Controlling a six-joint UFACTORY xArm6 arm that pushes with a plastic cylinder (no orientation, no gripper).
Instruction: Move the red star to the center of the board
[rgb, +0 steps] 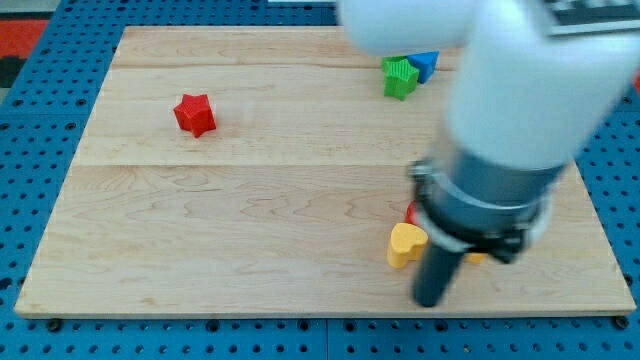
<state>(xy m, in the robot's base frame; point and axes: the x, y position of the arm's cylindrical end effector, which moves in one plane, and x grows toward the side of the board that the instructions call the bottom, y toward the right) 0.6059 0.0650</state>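
The red star (195, 114) lies on the wooden board (250, 200) at the view's upper left. My tip (430, 300) is at the view's lower right, near the board's bottom edge, far from the red star. It sits just right of and below a yellow heart-shaped block (405, 243). The arm's white and grey body (520, 120) covers much of the right side.
A green star (399, 77) and a blue block (425, 64) touch each other at the view's top right. A red block (411, 213) peeks out by the arm above the yellow heart. A yellow bit (476, 258) shows right of the rod. Blue pegboard surrounds the board.
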